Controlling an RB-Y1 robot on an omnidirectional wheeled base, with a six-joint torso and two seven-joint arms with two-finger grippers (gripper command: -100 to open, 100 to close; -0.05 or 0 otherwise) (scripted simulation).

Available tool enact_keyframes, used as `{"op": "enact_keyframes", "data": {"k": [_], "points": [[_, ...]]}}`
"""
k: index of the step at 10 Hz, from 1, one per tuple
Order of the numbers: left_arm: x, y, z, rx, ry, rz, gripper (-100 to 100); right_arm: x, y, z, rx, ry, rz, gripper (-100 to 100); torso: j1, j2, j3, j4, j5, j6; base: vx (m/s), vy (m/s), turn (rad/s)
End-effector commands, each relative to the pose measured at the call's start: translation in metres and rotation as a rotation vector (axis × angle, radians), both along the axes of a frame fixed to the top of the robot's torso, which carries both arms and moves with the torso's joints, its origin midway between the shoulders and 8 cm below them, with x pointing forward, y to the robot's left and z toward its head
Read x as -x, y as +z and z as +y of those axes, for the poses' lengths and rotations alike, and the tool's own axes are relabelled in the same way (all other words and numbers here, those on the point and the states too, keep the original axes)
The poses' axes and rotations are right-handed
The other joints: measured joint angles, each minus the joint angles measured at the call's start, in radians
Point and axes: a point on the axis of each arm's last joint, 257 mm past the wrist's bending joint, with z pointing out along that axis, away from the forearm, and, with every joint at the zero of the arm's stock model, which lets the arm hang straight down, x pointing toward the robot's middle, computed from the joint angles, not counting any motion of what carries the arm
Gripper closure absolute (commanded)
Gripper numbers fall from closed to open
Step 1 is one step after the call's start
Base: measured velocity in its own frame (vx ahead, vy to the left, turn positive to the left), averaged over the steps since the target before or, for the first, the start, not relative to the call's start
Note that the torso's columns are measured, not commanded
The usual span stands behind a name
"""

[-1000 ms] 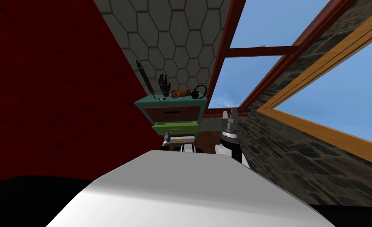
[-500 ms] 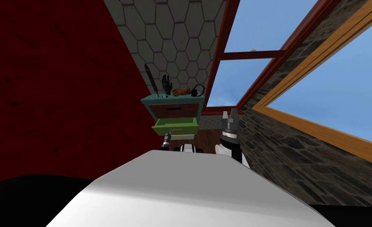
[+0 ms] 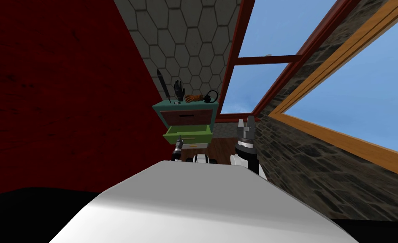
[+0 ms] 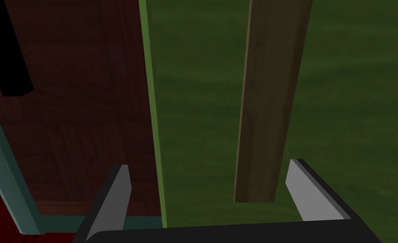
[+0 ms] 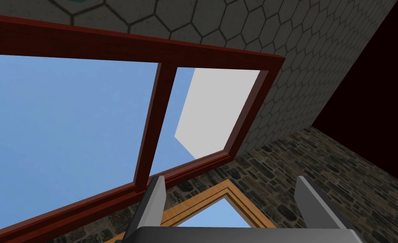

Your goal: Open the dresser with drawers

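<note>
The left tool (image 4: 208,166) is hanging with its fingers spread wide, gripping nothing. The wooden handle (image 4: 269,97) of the green drawer (image 3: 188,133) is running straight ahead of it, its near end lying between the two fingers without either one pressing it. That drawer is standing pulled partway out of the teal dresser (image 3: 160,110), so the opening is looking largely done. What is remaining, I judge, is drawing it further or backing the tool away. The brown upper drawer (image 3: 188,118) is sitting flush, just beyond the tool's outer finger. A black glove (image 3: 177,90), a brown glove (image 3: 193,99) and black headphones (image 3: 210,98) are lying on the worktop above, well clear. The red wall (image 3: 67,105) is crowding the tool's outer side. The right tool (image 3: 245,120) is pointing upward beside the dresser, fingers parted and empty.
</note>
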Motion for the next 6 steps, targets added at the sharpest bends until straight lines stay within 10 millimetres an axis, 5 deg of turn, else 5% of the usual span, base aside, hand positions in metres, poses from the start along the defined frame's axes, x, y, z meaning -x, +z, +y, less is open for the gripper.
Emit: {"op": "enact_keyframes", "data": {"k": [1, 4, 5, 6], "points": [[-0.013, 0.014, 0.002, 0.001, -0.002, 0.002, -100, 0.000, 0.000, 0.000, 0.000, 0.000, 0.000, 0, 0.000, 0.001, 0.001, 0.000, 0.000, 0.000, -0.053, -0.011, 0.010], [-0.027, 0.032, 0.003, 0.001, -0.004, 0.002, -100, 0.000, 0.000, 0.000, 0.000, 0.000, 0.000, 0, -0.001, 0.002, 0.001, 0.003, -0.002, -0.001, -0.055, -0.007, 0.005], [-0.021, 0.022, 0.001, 0.003, -0.002, 0.017, -100, 0.000, 0.000, 0.000, 0.000, 0.000, 0.000, 0, -0.003, 0.004, 0.002, 0.005, -0.003, -0.001, -0.017, 0.000, -0.001], [-0.021, 0.020, 0.001, 0.003, -0.002, 0.025, 0, 0.000, 0.000, 0.000, 0.000, 0.000, 0.000, 0, -0.003, 0.003, 0.002, 0.004, -0.003, -0.001, 0.000, 0.000, 0.000]]}}
